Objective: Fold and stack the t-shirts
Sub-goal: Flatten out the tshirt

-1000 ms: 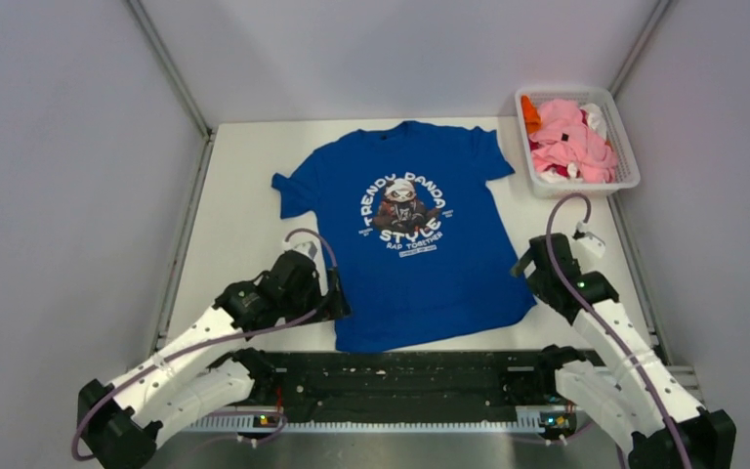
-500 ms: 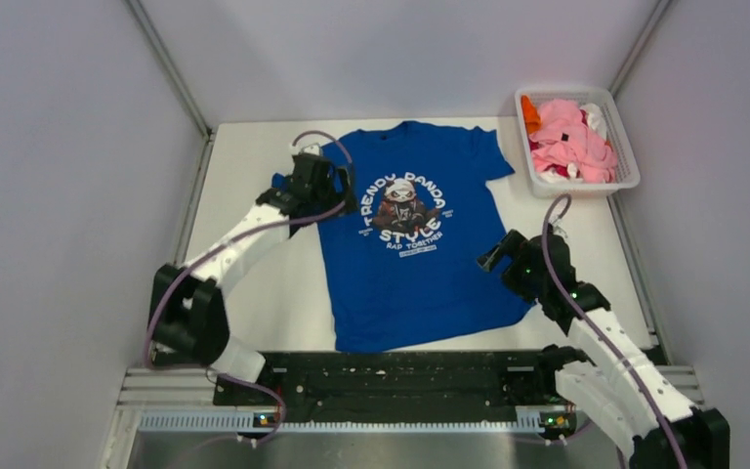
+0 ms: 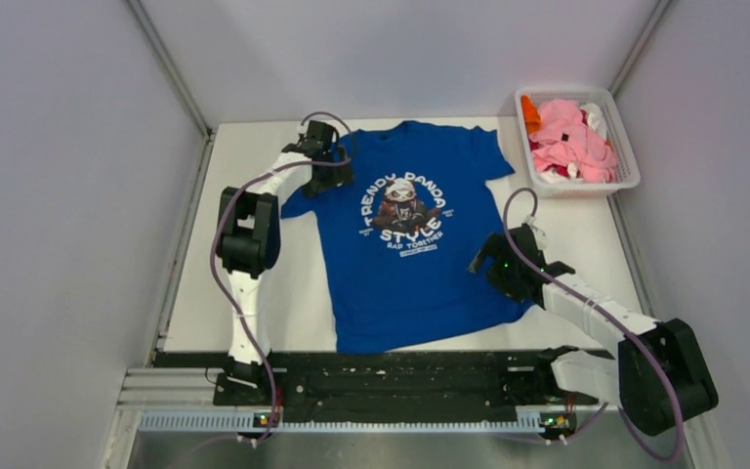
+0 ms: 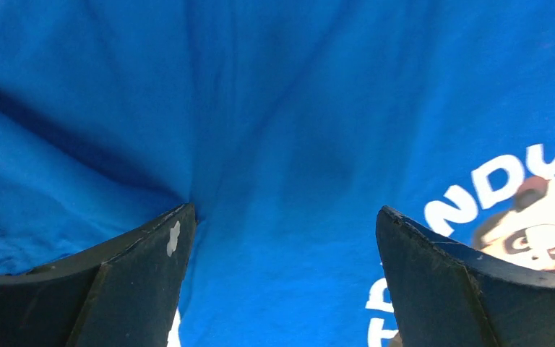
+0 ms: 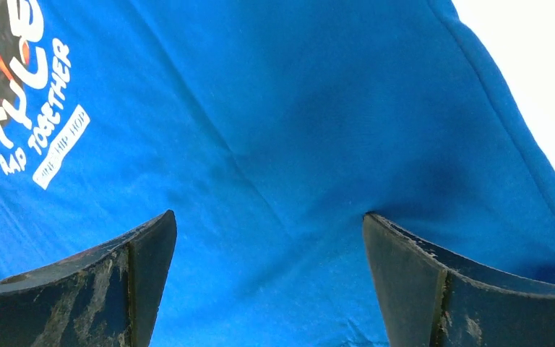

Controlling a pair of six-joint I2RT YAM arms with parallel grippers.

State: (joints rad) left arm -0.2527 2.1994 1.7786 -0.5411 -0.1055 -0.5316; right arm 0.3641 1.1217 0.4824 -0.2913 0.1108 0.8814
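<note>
The left claw (image 4: pixel 285 210) and right claw (image 5: pixel 269 215) gape wide over "TRENDY PANDA STYLE" t-shirt (image 3: pixel 420 269).

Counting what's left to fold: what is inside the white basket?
The basket holds a crumpled heap: mostly pink cloth, an orange piece in one corner, some white cloth. Whatever lies beneath is covered, so no count.

We see a white basket (image 3: pixel 629 156) with little holes in its sides, sitting at the far right corner of a white table (image 3: pixel 298 283), and grey walls (image 3: pixel 59 195) all around.
</note>
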